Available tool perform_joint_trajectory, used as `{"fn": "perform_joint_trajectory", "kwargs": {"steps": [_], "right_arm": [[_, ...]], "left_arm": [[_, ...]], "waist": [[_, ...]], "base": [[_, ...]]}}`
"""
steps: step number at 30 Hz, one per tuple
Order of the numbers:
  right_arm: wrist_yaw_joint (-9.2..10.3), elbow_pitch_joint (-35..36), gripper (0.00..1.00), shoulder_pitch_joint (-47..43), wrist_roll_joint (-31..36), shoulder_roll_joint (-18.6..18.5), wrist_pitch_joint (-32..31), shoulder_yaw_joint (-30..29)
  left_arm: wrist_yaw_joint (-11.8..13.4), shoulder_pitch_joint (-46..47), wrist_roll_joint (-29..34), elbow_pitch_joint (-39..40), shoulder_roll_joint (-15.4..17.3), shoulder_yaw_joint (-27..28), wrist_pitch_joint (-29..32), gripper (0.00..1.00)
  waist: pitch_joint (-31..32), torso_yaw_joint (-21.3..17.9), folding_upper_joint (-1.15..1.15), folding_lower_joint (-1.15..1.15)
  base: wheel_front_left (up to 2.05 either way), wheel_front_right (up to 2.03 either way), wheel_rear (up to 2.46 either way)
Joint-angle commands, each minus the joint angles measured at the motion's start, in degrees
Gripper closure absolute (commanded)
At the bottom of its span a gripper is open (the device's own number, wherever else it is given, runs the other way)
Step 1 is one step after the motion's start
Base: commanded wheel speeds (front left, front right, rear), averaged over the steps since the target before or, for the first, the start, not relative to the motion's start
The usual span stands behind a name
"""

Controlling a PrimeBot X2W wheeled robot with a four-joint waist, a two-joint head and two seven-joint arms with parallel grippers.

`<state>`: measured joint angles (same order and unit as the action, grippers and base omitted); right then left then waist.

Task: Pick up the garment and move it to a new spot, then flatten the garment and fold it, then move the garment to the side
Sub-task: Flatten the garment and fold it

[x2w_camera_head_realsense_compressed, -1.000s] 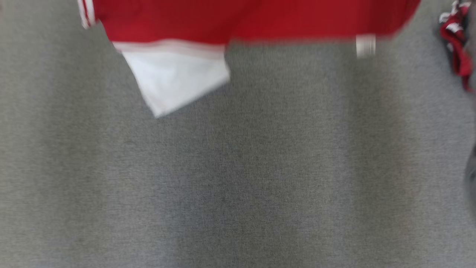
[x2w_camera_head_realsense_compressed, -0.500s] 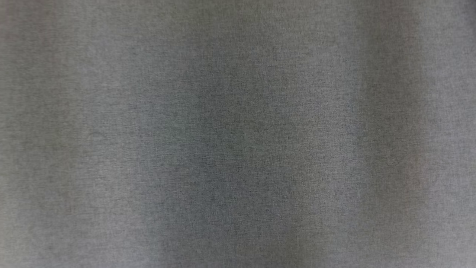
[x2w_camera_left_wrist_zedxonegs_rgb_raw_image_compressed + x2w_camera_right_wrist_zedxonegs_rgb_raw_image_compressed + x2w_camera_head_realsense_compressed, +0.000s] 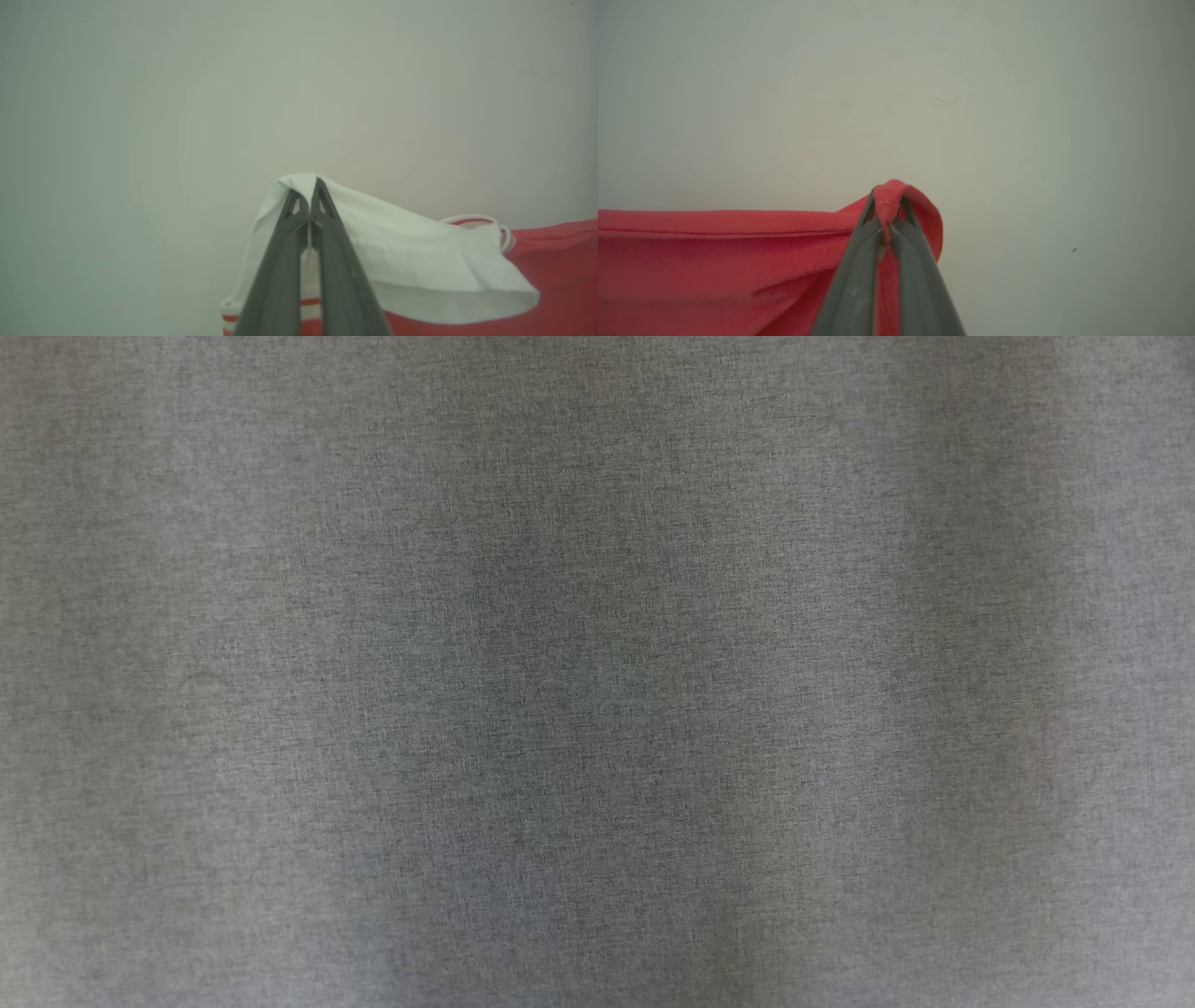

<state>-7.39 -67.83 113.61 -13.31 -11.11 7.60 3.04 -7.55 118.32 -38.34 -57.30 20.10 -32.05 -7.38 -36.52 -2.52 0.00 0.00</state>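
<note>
The garment (image 3: 551, 275) is red with a white part (image 3: 411, 261) and red-and-white striped trim. In the left wrist view my left gripper (image 3: 309, 198) is shut on a fold of the white part, which drapes over its fingertips. In the right wrist view my right gripper (image 3: 888, 207) is shut on a pinch of the red cloth (image 3: 714, 261), which stretches taut to the left from its tips. Both grippers hold the garment up in front of a pale blank wall (image 3: 924, 93). The head view shows none of this, just grey cloth surface.
Grey woven table covering (image 3: 597, 672) spans the head view, with soft darker shadow bands down the middle and right. Behind the held garment the pale wall (image 3: 187, 116) is plain, with a few small marks.
The head view has shifted: the red garment's lower edge and white flap at the top a second ago have left it, leaving grey cloth surface.
</note>
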Motion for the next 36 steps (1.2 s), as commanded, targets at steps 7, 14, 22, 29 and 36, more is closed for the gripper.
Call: {"fn": "perform_joint_trajectory", "kwargs": {"steps": [7,14,22,29,36], "right_arm": [[-0.13,-2.35,1.0,1.67,0.6,-0.16,1.48,1.36],[-0.13,-3.45,1.0,2.1,0.89,-0.23,2.54,2.18],[-0.13,-2.46,1.0,-7.3,-2.46,2.02,6.05,5.29],[-0.13,8.2,1.0,-31.16,-11.93,2.06,7.36,13.35],[-0.13,23.79,1.0,-58.47,-21.59,-3.12,7.36,18.62]], "left_arm": [[0.18,1.78,-2.88,-1.62,0.81,-2.9,-1.42,1.0],[0.18,1.63,-4.64,-1.97,1.11,-4.97,-2.65,1.0],[0.18,-9.2,-8.26,2.01,2.09,-7.71,-6.99,1.0],[1.84,-34.49,-8.77,17.54,4.99,-2.07,-7.7,1.0],[9.91,-66.47,-7.59,38.97,7.73,7.16,-7.75,1.0]], "waist": [[0.08,0.2,0.0,0.0],[0.01,0.65,0.0,0.0],[5.46,1.21,0.0,0.0],[15.56,1.3,0.0,0.0],[22.49,1.27,0.0,0.0]], "base": [[0.0,0.0,0.0],[0.0,0.0,0.0],[0.0,0.0,0.0],[0.0,0.0,0.0],[0.0,0.0,0.0]]}}
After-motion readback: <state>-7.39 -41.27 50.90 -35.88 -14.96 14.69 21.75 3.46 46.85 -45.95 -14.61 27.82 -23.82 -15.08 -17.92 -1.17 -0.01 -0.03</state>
